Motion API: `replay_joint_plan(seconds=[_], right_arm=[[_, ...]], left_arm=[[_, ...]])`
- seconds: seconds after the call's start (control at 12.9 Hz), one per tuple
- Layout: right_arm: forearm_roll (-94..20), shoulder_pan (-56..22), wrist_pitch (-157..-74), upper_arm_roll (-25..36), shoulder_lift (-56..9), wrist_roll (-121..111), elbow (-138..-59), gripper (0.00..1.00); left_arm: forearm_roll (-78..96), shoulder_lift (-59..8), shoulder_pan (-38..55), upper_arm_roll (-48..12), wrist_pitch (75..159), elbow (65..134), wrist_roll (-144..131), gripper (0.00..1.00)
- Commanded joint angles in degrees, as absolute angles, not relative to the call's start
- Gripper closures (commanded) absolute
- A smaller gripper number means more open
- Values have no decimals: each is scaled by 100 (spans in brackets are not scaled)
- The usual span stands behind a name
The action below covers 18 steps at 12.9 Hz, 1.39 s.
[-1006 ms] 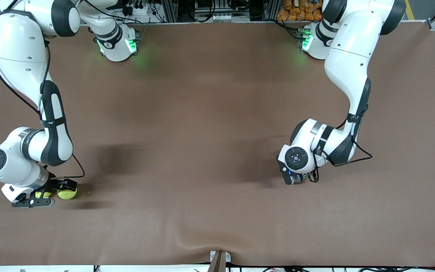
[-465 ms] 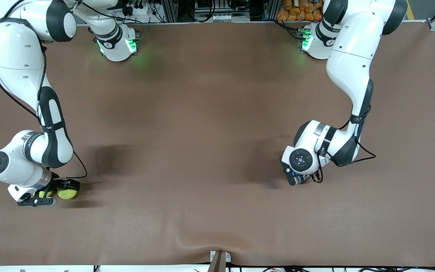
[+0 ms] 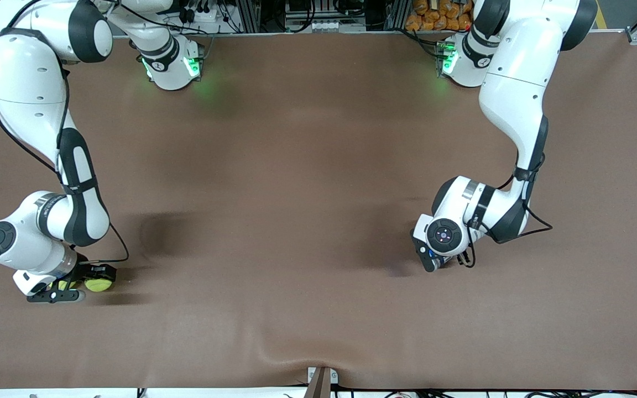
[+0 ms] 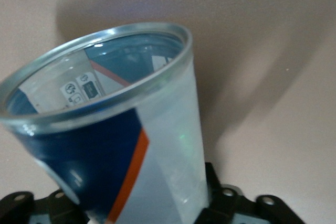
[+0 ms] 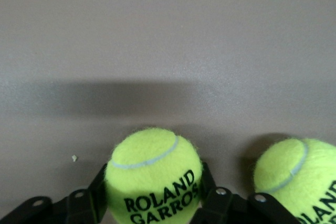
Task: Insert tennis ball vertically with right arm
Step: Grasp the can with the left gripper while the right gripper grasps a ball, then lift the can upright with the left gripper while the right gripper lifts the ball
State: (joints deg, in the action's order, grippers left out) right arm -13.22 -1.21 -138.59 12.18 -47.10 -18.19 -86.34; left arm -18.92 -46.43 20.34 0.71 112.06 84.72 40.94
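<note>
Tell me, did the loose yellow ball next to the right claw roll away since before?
No. The loose tennis ball lies at the same spot on the brown table, beside the right claw, which grips another ball.

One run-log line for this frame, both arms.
right pincer: shut on yellow-green felt tennis ball, on table | second ball: loose beside it | left pincer: shut on clear plastic can with blue label
</note>
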Motion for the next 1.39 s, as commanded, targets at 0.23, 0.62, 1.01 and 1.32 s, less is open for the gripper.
replay_joint_plan(seconds=[0.23, 0.62, 1.01, 1.32], right_arm=[[-1441, -105, -12915, 1116, -4133, -2276, -8464, 84], [-1389, -307, -11095, 1125, -2578, -2206, -8464, 97], [-1415, -308, -9793, 1125, -1609, -2215, -8429, 97], [-1380, -308, -9800, 1125, -1643, -2241, -8314, 97]], left_arm=[[-1749, -4527, 2170, 88, 11268, 8446, 4184, 34], [-1154, -3851, 2557, 70, 11232, 8402, 4192, 33], [980, -3498, 2540, 62, 11241, 8211, 4105, 34], [2100, -3428, 2610, 44, 11705, 7998, 3771, 34]])
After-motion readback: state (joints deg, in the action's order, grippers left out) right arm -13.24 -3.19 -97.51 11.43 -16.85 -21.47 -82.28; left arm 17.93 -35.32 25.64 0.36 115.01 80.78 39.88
